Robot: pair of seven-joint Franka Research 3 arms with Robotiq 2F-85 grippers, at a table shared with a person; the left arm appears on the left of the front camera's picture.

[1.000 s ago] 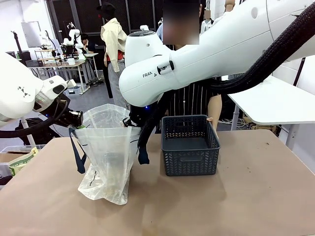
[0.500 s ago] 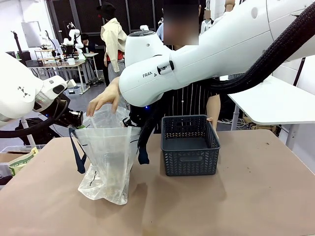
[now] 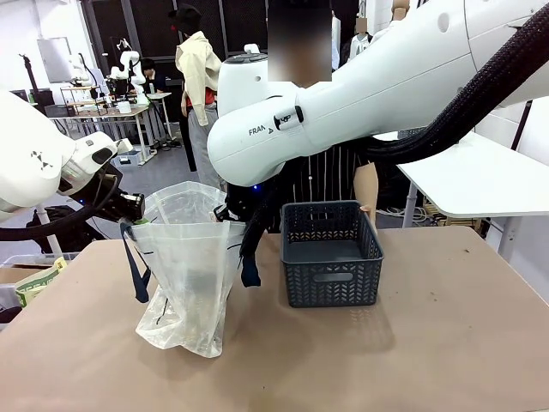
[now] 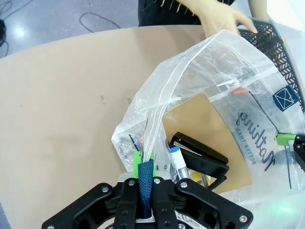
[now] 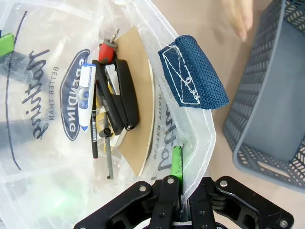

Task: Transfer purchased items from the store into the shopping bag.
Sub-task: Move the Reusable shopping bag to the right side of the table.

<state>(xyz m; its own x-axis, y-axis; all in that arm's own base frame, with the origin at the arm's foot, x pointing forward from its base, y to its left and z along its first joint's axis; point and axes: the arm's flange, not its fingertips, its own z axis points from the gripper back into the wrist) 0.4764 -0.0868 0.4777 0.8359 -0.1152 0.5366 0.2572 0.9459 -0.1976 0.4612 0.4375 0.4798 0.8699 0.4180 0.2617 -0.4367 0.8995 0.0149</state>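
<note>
The shopping bag point(image 3: 184, 275) stands open at table left, held between both grippers. In the left wrist view my left gripper point(image 4: 145, 174) is shut on the bag's rim and a navy strap handle. My right gripper point(image 5: 178, 167) is shut on the opposite rim, beside the other navy strap point(image 5: 193, 78). The purchased items lie inside the bag on a brown card: a black flat piece point(image 5: 121, 95), a white tube point(image 5: 86, 95), thin dark tools and a red-handled one point(image 5: 107, 50). The store, a dark grey mesh basket point(image 3: 330, 253), stands just right of the bag with a bare floor.
The person stands behind the basket, a hand point(image 4: 221, 19) near its far rim. A white side table point(image 3: 480, 180) is at the right. My right arm point(image 3: 343, 94) spans the scene above bag and basket. Open tabletop lies in front.
Half a second ago the person's hand was over the bag's mouth; it has drawn back toward the basket. Both grippers and the bag have stayed put.
</note>
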